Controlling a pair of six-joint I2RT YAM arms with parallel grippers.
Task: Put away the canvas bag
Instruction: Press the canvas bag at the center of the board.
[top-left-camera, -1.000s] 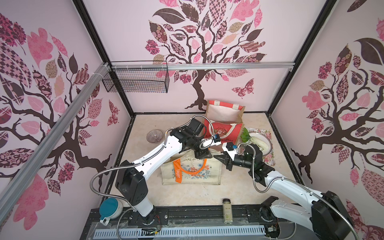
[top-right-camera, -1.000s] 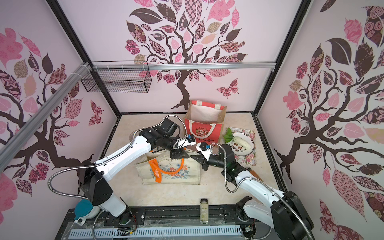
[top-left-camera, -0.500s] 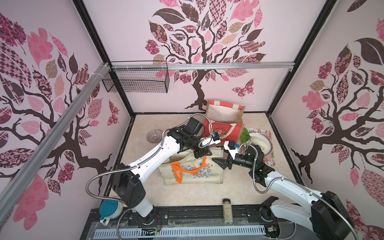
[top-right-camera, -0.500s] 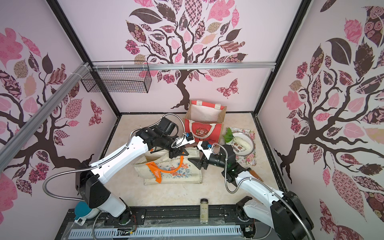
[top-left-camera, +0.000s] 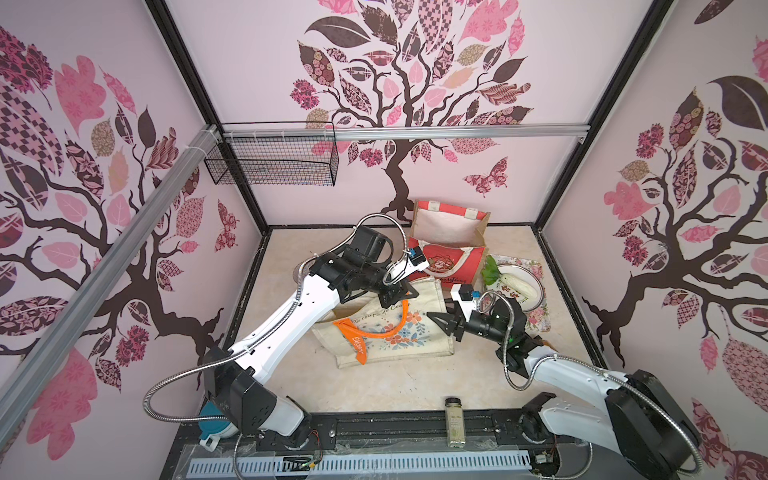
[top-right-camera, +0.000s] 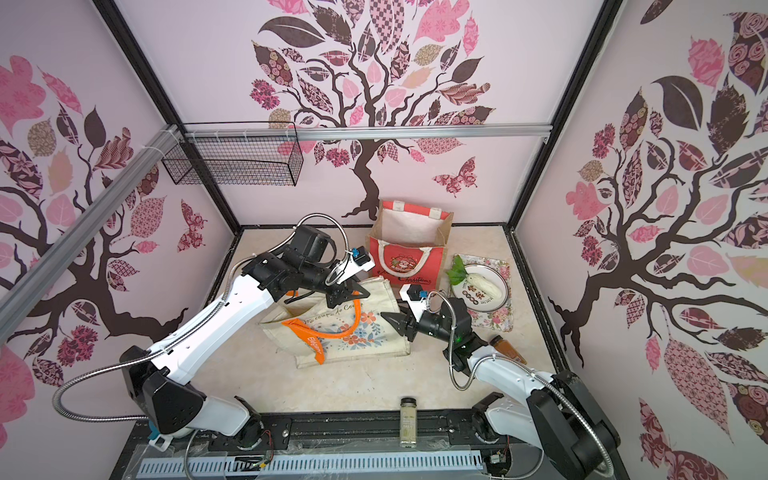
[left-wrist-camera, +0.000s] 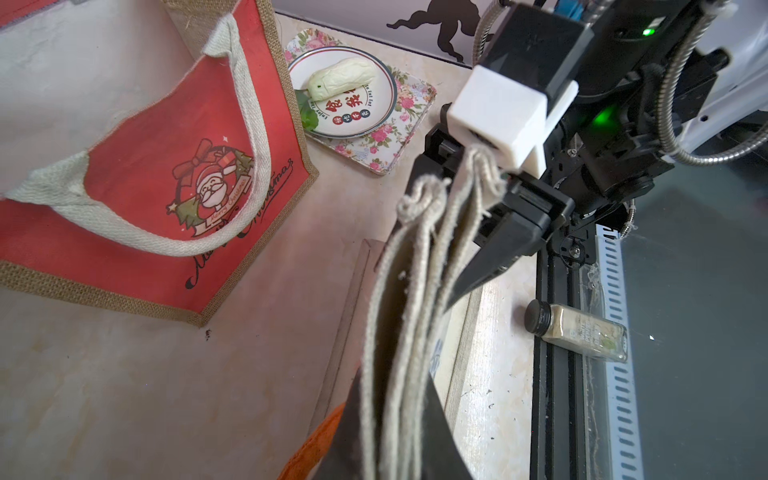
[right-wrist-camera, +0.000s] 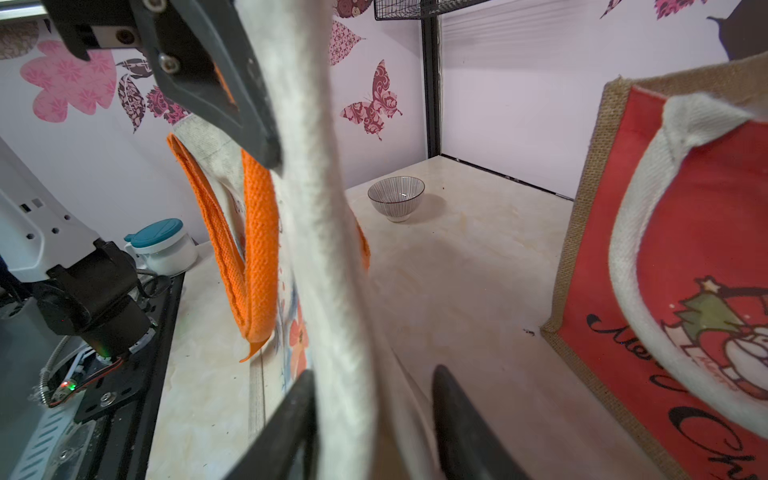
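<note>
In both top views: canvas bag (top-left-camera: 399, 338) (top-right-camera: 353, 338) mid-surface between the arms, cream with flower print and orange handles, near part flat, far rim raised. Left gripper (top-left-camera: 401, 296) at that rim, jaws pressed together on the cloth; fingertips hard to make out against the dark wrist. Right gripper (top-left-camera: 442, 324) at the bag's side edge; spread of its jaws not readable from here. Jug (top-left-camera: 210, 420) half behind the left arm's base; in a top view, bottle (top-right-camera: 508, 350) partly behind the right arm.

Left wrist view: left gripper's fingers cut off at the frame edge, jaws pinching folded cream layers of the bag (left-wrist-camera: 399, 332), an orange strap beside. Right gripper (left-wrist-camera: 461, 241) at the far end of the same folds, one finger behind the cloth. Red bag (left-wrist-camera: 137, 187) upright nearby, cut off.

Right wrist view: right gripper (right-wrist-camera: 374, 374) only as two dark fingertips, jaws narrowly spread astride the rim of the bag (right-wrist-camera: 332, 249), cloth against one, a gap at the other. Above, one left finger clamped on cloth and orange strap, its mate hidden. Print blurred, mostly out of sight. Bowl (right-wrist-camera: 395, 198) beyond, well apart
</note>
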